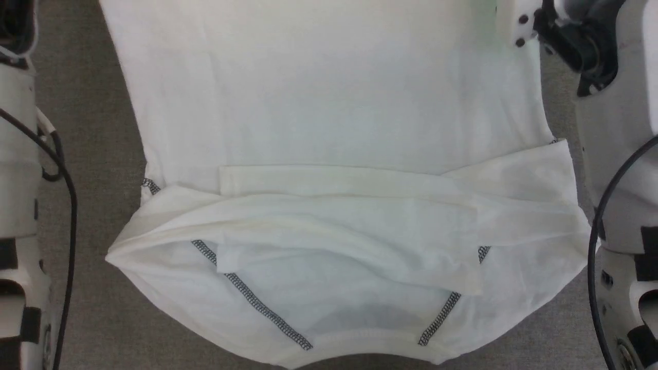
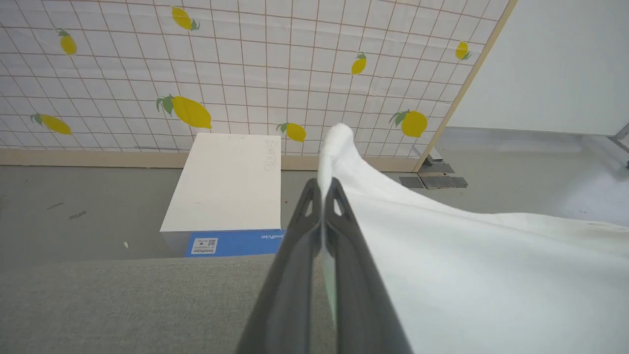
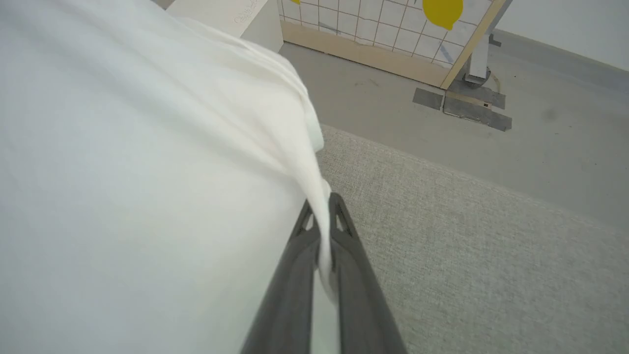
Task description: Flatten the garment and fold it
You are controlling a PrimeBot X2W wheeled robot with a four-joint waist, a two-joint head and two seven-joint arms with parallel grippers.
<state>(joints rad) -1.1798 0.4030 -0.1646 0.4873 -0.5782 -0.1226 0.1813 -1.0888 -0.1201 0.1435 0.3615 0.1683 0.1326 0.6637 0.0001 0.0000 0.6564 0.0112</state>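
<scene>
Although the table (image 1: 97, 128) is only the work surface, it is the biggest thing here: a broad flat top covered in coarse-woven grey cloth. On it lies the shirt (image 1: 329, 103), and I judge the job to be about midway. Its body is spread smooth with few creases. The sleeves (image 1: 349, 182) look already turned in, lying as flat bands across the chest toward the table's near side. What seems left is the lengthwise fold, bringing the far end back over the near one, plus any last halving. The fabric is thin, soft and white. It is faintly see-through where layers overlap, and it drapes in loose ridges where it rises off the table.

Past the table's far edge, on the floor (image 2: 73, 211), stands a box (image 2: 228, 182). It is rigid and rectangular, matt white on top with a blue labelled side.

Toward the table's far side, the left gripper (image 2: 323, 184) is clenched on one corner of the shirt, and a tuft of cloth pokes out past its tips. The right gripper (image 3: 322, 201) pinches the opposite corner, with cloth running down between its long, dark, tapered fingers.

Smallest is the stitching (image 1: 252, 298): dark grey ladder-like seams that slant up from the neckline (image 1: 360, 341) at the table's near edge.
</scene>
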